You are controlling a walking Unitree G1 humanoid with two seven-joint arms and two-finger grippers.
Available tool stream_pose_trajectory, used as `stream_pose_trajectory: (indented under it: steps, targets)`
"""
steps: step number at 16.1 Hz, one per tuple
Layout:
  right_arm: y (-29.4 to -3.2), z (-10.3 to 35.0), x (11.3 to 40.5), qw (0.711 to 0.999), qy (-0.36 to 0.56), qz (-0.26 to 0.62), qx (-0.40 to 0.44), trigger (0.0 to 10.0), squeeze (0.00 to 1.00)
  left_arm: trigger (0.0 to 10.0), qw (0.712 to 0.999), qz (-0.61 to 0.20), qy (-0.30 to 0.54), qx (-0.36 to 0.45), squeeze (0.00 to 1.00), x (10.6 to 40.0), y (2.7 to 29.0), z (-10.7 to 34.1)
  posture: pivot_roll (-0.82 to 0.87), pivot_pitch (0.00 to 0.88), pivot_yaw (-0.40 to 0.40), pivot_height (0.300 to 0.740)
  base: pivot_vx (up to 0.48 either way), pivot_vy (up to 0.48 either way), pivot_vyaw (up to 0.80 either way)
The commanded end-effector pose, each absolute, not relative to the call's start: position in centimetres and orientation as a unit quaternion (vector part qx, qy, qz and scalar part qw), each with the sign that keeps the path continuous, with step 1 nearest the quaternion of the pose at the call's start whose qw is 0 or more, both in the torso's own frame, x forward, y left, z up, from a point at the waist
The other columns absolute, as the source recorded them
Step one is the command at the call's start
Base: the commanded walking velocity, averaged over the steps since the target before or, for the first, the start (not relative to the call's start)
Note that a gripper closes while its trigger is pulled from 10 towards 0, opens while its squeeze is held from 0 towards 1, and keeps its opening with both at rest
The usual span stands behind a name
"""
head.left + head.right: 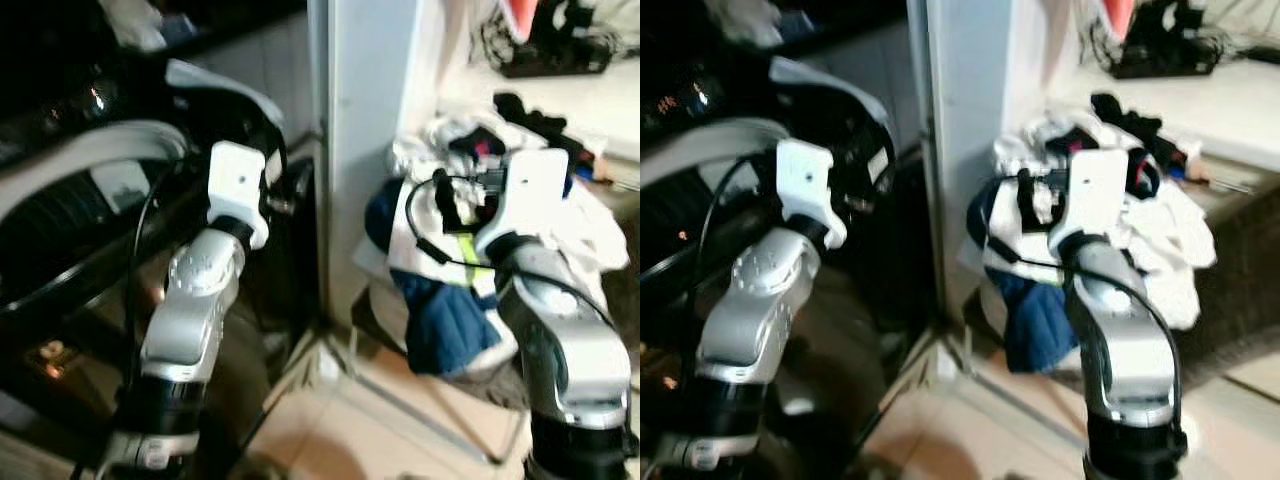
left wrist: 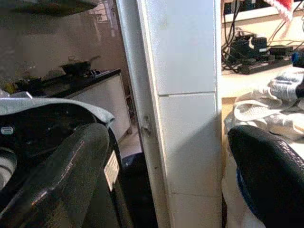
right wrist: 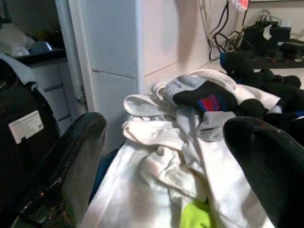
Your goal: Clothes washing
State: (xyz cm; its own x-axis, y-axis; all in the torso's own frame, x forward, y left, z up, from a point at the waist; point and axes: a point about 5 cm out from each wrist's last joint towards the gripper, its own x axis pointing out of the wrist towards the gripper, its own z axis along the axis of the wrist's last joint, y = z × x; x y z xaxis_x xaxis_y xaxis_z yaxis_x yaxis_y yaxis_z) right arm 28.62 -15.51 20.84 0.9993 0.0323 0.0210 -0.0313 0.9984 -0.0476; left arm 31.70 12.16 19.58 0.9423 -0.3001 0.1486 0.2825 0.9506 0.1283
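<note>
The heap of clothes point(image 1: 500, 210) lies piled on a dark chair point(image 1: 1230, 270) just to the right of the white pillar point(image 1: 365, 150), with the black washing machine point(image 1: 90, 230) on the pillar's other side. The right gripper point(image 3: 164, 156) hovers over the heap, fingers spread wide and empty; the left gripper point(image 2: 166, 161) points at the pillar, equally spread and empty. The garments look soft, light and tangled, so one pull may drag several. The raised white fold point(image 3: 156, 142) offers the best pinch.

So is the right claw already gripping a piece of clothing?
No, the right claw is open, its fingers spread apart short of the laundry pile.
</note>
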Motion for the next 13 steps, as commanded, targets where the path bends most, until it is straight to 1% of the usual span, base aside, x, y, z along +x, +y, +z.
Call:
stream_pose_trajectory:
  steps: [1, 2, 4, 13]
  targets:
    - [-15.28, 20.85, 28.65, 1.000, -0.006, 0.020, -0.021, 10.0, 0.00, 10.0, 0.984, -0.144, -0.084, 0.057, 0.00, 31.74, 12.56, 19.70, -0.01, 0.000, 0.052, 0.740, 0.000, 0.000, -0.50]
    - [-15.29, 20.85, 28.67, 1.000, -0.006, 0.020, -0.021, 10.0, 0.00, 10.0, 0.985, -0.141, -0.085, 0.057, 0.00, 31.73, 12.60, 19.71, -0.01, 0.000, 0.052, 0.740, 0.000, 0.000, -0.51]
    - [-15.32, 20.97, 28.71, 0.999, -0.009, 0.022, -0.025, 10.0, 0.00, 10.0, 0.986, -0.128, -0.087, 0.056, 0.00, 31.79, 12.78, 19.78, -0.01, 0.000, 0.050, 0.740, 0.253, 0.000, 0.00]
    - [-15.20, 20.99, 28.83, 0.999, -0.008, 0.033, -0.041, 10.0, 0.00, 10.0, 0.988, -0.121, -0.084, 0.053, 0.00, 31.67, 13.15, 19.65, 0.00, 0.000, 0.040, 0.740, 0.300, 0.000, 0.00]
